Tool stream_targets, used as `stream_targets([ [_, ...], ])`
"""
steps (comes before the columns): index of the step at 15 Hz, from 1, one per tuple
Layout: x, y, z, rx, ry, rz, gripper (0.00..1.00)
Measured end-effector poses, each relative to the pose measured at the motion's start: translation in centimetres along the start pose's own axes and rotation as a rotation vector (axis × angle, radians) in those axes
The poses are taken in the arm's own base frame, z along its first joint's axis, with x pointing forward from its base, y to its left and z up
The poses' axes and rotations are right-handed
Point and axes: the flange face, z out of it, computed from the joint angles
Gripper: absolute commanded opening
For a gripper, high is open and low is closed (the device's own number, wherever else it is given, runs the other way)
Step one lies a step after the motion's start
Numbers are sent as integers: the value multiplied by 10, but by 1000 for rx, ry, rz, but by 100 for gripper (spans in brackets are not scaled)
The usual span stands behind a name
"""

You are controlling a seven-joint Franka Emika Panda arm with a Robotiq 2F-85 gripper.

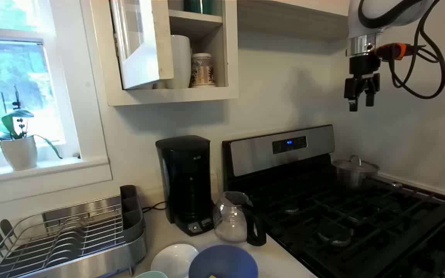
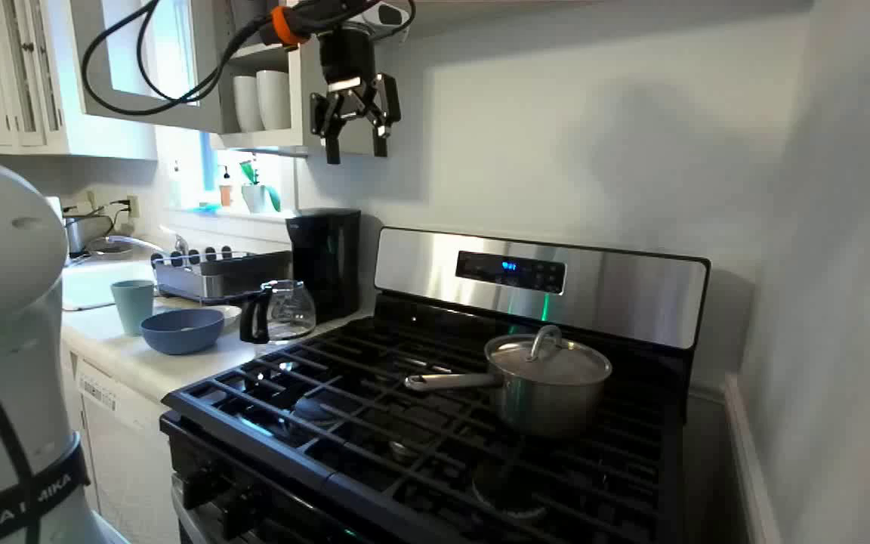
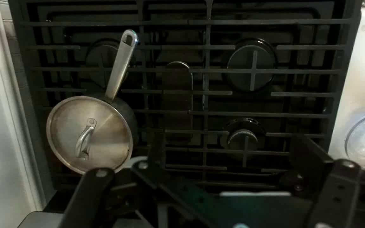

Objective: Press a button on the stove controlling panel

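Observation:
The stove (image 2: 314, 470) has black grates, seen in both exterior views (image 1: 284, 227) and from above in the wrist view (image 3: 265, 22). The stove controlling panel (image 2: 616, 295) is the upright steel strip at its back, with a dark central patch and blue-lit display (image 2: 510, 267); it also shows in an exterior view (image 1: 247, 156). In the wrist view it is mostly hidden or cut off. My gripper (image 1: 361, 103) points down, open and empty, well above the stove and the panel; it also shows in an exterior view (image 2: 357, 153) and the wrist view (image 3: 232, 149).
A lidded steel pot (image 2: 548, 393) stands on the back grate, near the panel. A coffee maker (image 1: 185, 181) and glass carafe (image 1: 232, 218) stand beside the stove, with a blue bowl (image 1: 222, 262). An open cabinet door (image 1: 141, 42) hangs above. A wall (image 2: 828, 302) borders the stove.

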Motion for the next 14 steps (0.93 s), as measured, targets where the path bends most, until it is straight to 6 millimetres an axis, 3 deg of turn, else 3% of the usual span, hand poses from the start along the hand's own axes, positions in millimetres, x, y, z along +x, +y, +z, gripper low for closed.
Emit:
stream_targets([
  [11, 1, 0, 1, 1, -1, 0, 100],
  [14, 18, 7, 14, 55, -12, -26, 100],
])
